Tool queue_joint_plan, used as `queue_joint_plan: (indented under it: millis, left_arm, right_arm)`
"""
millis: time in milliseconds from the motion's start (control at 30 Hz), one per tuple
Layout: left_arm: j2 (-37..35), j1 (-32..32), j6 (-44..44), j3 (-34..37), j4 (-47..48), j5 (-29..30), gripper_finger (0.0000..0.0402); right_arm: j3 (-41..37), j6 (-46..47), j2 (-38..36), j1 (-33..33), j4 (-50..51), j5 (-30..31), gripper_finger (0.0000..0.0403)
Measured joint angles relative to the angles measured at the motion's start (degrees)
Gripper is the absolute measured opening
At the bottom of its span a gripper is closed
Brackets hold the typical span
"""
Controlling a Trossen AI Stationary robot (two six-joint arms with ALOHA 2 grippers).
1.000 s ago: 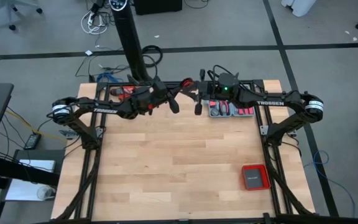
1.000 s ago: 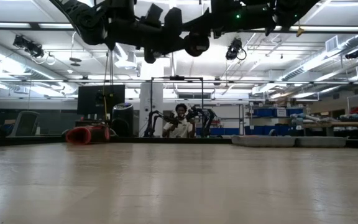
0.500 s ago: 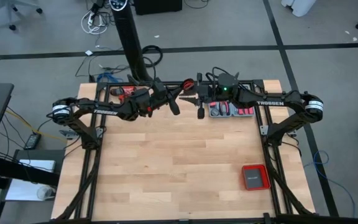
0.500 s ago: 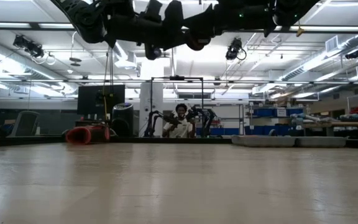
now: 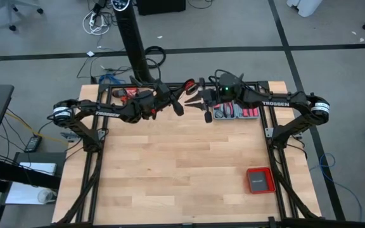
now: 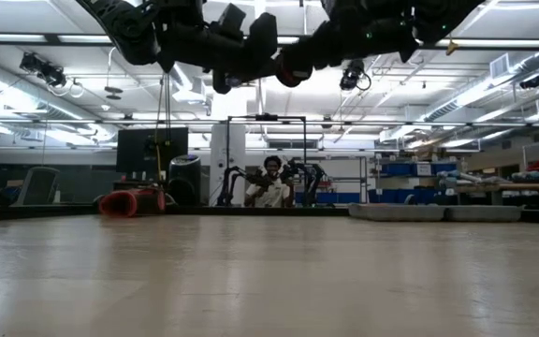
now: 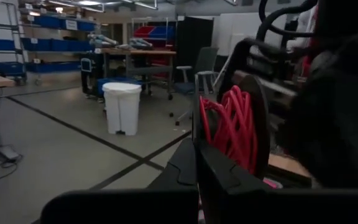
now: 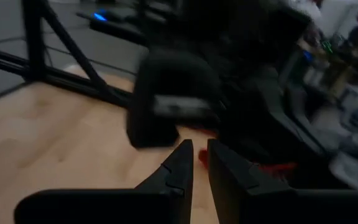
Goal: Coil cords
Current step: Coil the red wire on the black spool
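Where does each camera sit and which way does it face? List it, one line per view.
High: overhead, straight down on the table; both arms, left claw and right claw near the far edge.
Low: table-top height, level across into the room; arms overhead, a person beyond.
Left wrist: past its shut claw at the red cord.
Right wrist: past its claw, down toward the wood.
Shared: high and low both show both arms meeting.

Both arms reach inward, raised over the table's far edge; left end effector (image 5: 177,106) closed; right end effector (image 5: 203,104) slightly parted.
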State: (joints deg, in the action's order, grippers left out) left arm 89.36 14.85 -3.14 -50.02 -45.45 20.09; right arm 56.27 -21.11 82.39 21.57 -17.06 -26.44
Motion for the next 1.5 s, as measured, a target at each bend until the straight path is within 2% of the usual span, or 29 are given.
queue_joint_plan:
  millis: [133,367,500,567,667,833,900,1033,1233,1500]
  left_arm:
    - [0.0,0.0,1.3,0.0,0.8,1.1,0.0000]
    - [0.0,0.0,2.0,0.0,1.7,1.1,0.0000]
    - [0.0,0.0,3.4,0.0,1.6,1.3,0.0000]
    - [0.0,0.0,3.3,0.0,1.7,1.3,0.0000]
    - [0.0,0.0,3.1,0.0,1.6,1.3,0.0000]
    - [0.0,0.0,0.9,0.0,-0.1,0.8,0.0000]
    - [0.0,0.0,-0.4,0.0,-0.7,0.8,0.0000]
    - [0.0,0.0,-1.6,0.0,-1.5,0.7,0.0000]
    - [0.0,0.0,-3.2,0.0,-2.6,-0.2,0.0000]
    - [0.0,-0.3,-2.9,0.0,-6.2,-2.8,0.0000]
  right_arm:
    - [0.0,0.5,-0.4,0.7,3.0,4.6,0.0047]
    - [0.0,6.4,-1.3,1.1,9.5,4.8,0.0047]
    - [-3.0,8.2,-1.4,1.9,11.0,5.0,0.0047]
    - [-6.0,8.2,-1.3,2.0,7.8,5.1,0.0047]
    - [-11.8,8.7,-1.0,2.2,-2.4,6.5,0.0047]
    - [-22.4,13.9,-0.9,2.1,-24.3,16.0,0.0047]
    - [-25.0,15.2,-0.9,2.1,-29.2,18.9,0.0048]
    - [-26.6,17.1,-0.9,2.2,-30.7,19.7,0.0054]
    - [-25.6,21.5,-0.9,2.2,-32.6,17.3,0.0063]
    - [-20.6,21.5,8.7,1.9,-37.0,14.2,0.0064]
